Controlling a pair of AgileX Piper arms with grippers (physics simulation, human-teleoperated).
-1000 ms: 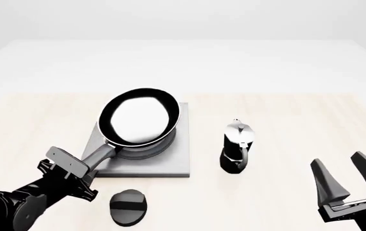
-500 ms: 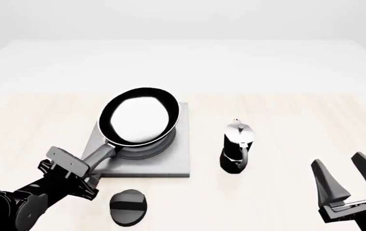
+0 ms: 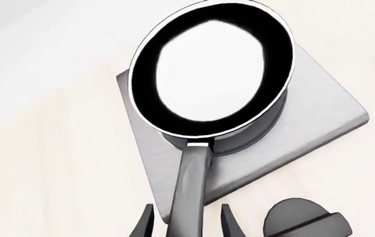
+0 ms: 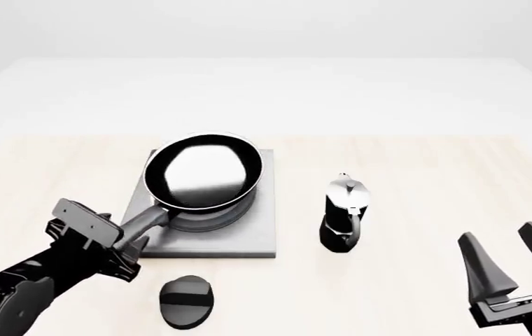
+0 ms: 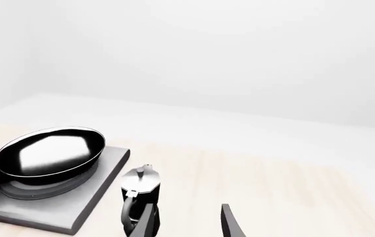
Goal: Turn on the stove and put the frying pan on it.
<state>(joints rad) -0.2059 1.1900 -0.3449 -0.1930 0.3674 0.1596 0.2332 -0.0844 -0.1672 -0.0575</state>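
Two fingers of the left gripper (image 3: 186, 224) flank the frying pan (image 3: 212, 69) handle in the left wrist view, apparently gripping it, with the pan over the stove (image 3: 319, 116) slab. From the front, the knob (image 4: 187, 300) lies apart, near the slab; whether it has been turned cannot be told. Right wrist view: right gripper (image 5: 186, 222) spread, empty, near the moka pot (image 5: 138, 196).

**What's sitting on the table**

Pale wood table (image 4: 416, 161), three things directly on it: the grey square stove (image 4: 247, 234) left of middle, its little black knob (image 4: 187, 301) just in front near the edge, and a moka pot (image 4: 344, 212) standing upright to the stove's right.
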